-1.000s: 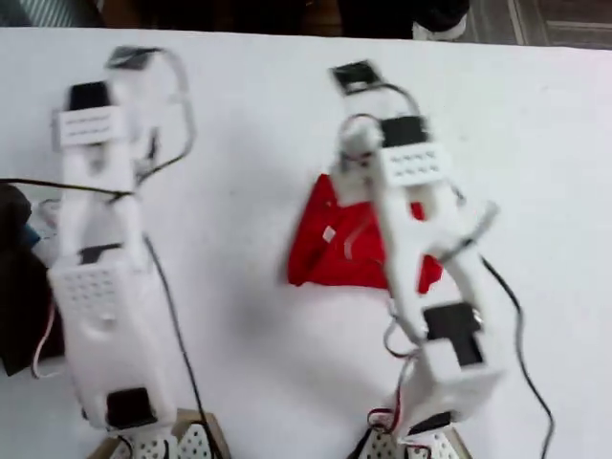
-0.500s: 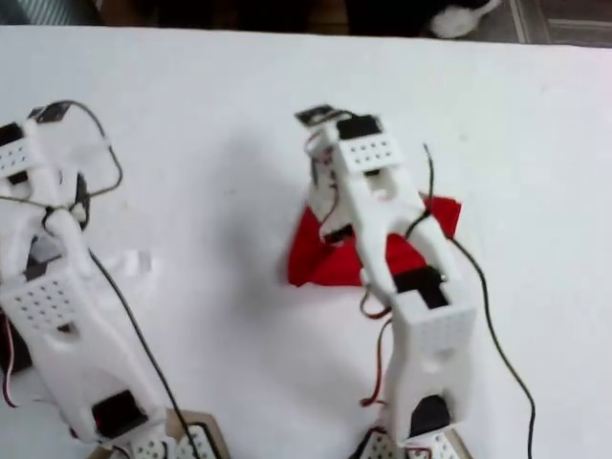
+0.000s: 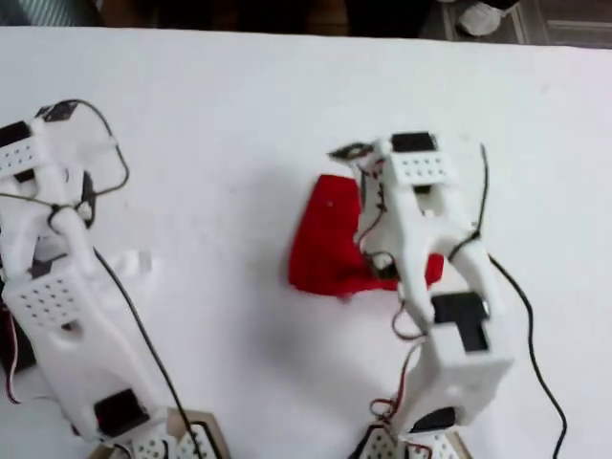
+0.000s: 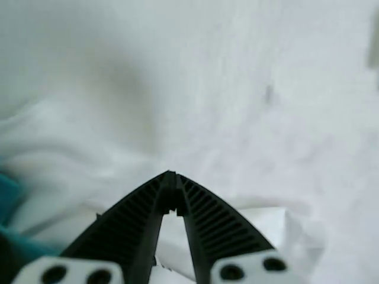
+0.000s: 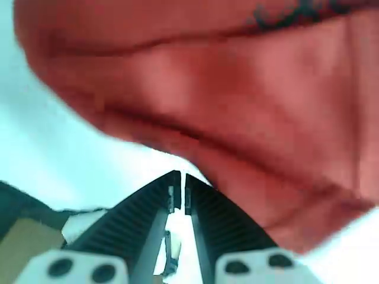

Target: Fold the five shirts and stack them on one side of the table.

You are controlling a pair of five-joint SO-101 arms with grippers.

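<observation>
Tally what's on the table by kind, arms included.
Red shirt: 1
Teal cloth, partly seen: 1
SO-101 arms: 2, left arm and right arm
Total: 4

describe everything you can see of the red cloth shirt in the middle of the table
The red cloth shirt is soft fabric bunched into a rough block with rounded folds and creases, not neatly folded. It lies on the white table near its middle. The right arm crosses above one side of it, hiding that part. The right gripper, jaws shut, is at the shirt's edge; contact cannot be told.
</observation>
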